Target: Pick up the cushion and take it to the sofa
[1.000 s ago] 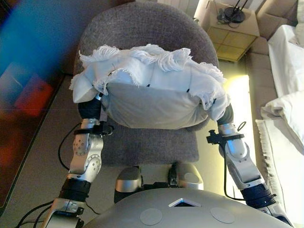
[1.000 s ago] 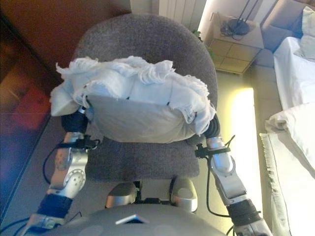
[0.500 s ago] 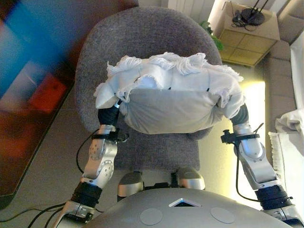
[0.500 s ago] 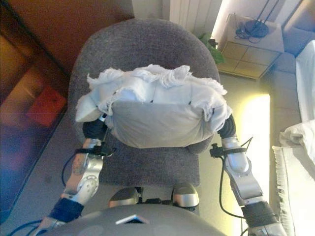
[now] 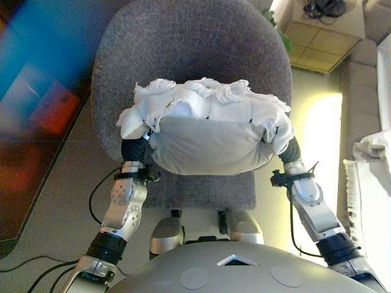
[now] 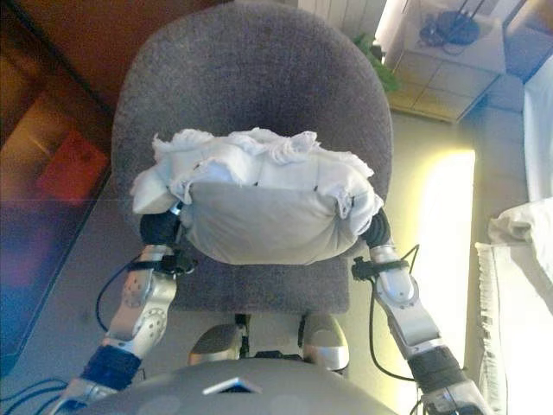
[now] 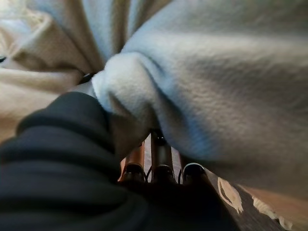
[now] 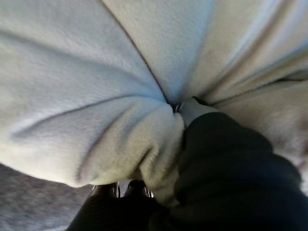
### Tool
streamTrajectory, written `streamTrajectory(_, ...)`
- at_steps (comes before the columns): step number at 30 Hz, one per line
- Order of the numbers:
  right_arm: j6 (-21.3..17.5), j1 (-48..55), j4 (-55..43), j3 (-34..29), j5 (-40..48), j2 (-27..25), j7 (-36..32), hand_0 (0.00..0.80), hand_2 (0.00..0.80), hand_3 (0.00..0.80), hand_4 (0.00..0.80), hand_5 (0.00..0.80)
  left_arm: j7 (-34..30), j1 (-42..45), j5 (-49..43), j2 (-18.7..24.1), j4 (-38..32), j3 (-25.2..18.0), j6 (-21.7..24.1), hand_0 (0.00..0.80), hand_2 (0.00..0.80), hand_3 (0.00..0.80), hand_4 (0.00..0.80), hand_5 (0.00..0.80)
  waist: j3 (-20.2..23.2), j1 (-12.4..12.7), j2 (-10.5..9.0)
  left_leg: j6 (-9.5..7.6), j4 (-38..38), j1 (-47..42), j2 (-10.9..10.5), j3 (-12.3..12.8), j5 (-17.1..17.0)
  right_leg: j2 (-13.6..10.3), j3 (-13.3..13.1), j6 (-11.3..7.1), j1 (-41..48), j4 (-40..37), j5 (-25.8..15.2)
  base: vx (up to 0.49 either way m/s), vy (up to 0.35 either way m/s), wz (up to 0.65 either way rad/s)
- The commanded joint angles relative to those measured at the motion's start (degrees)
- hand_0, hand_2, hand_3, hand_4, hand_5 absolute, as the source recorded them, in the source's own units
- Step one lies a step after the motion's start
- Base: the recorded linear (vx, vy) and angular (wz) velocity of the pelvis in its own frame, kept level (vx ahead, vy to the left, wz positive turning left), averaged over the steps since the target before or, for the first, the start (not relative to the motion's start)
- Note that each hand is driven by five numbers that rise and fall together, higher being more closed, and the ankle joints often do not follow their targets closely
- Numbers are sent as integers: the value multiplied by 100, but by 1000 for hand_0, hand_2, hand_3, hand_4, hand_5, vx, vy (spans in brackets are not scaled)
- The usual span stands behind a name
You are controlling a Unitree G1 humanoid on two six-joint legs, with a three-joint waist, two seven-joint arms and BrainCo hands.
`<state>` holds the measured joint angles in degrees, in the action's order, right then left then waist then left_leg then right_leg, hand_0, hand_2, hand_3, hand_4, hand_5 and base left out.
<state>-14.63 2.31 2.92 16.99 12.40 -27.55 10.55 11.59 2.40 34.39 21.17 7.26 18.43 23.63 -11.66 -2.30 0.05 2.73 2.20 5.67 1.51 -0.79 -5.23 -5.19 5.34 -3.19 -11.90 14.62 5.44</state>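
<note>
The cushion (image 5: 211,143) is pale grey with a white fringed edge. I hold it between both hands above the seat of a grey chair (image 5: 183,49). My left hand (image 5: 134,149) is at its left end and my right hand (image 5: 292,149) at its right end, both mostly hidden under the fabric. In the left wrist view the fingers (image 7: 161,161) go under the cushion (image 7: 216,86) and a fold of fabric bulges over the dark cover (image 7: 62,159). In the right wrist view the cushion (image 8: 82,86) is bunched against the dark cover (image 8: 231,168).
The round-backed grey chair stands right in front of me. A small wooden side table (image 5: 324,27) with dark items stands at the far right. White bedding or upholstery (image 5: 372,177) lies along the right edge. A dark glossy surface (image 5: 36,104) runs along the left.
The whole view has shifted, so the camera has moved. The cushion stays held between both hands above the chair.
</note>
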Motion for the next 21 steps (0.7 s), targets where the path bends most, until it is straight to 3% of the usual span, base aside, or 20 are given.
streamTrajectory(1,-660,-1108,-406,395,43,387,73,800,800,800,800,800,5,-1155,-651,-228,-194,123,746,800,800,800,800,800,-808,-11,-248,-280,-389,-304,-328,143,1055,28,-44,-485,-311,-1100,-1109,-111,-30,2)
streamTrajectory(10,-783,-2524,578,597,-142,687,452,800,800,800,800,800,502,-2547,-967,-641,908,443,1044,800,800,800,800,800,-1589,-44,-222,-300,-1137,763,-469,138,1007,19,-204,-419,-972,-592,-991,-103,-18,3)
streamTrajectory(14,-547,-3280,976,667,-221,822,602,800,800,800,800,800,819,-3233,-1389,-824,1574,531,1140,800,800,800,800,800,-1812,-80,-281,-254,-1211,1065,-462,201,960,59,-234,-379,-1159,-654,-1031,-68,-45,5)
streamTrajectory(20,-121,-4284,2244,830,223,888,828,800,800,800,800,800,1046,-4197,-1152,-972,2837,445,983,800,800,800,800,800,-1813,-104,-296,-117,-1254,1483,-426,261,879,102,-177,-307,-1474,-715,-1046,-16,-9,1)
streamTrajectory(21,-121,-4502,2579,897,204,895,929,800,800,800,800,800,1097,-4399,-975,-973,3126,459,980,759,759,759,759,759,-1813,-104,-296,-88,-1244,1542,-415,262,850,111,-158,-293,-1518,-719,-1046,0,0,0)
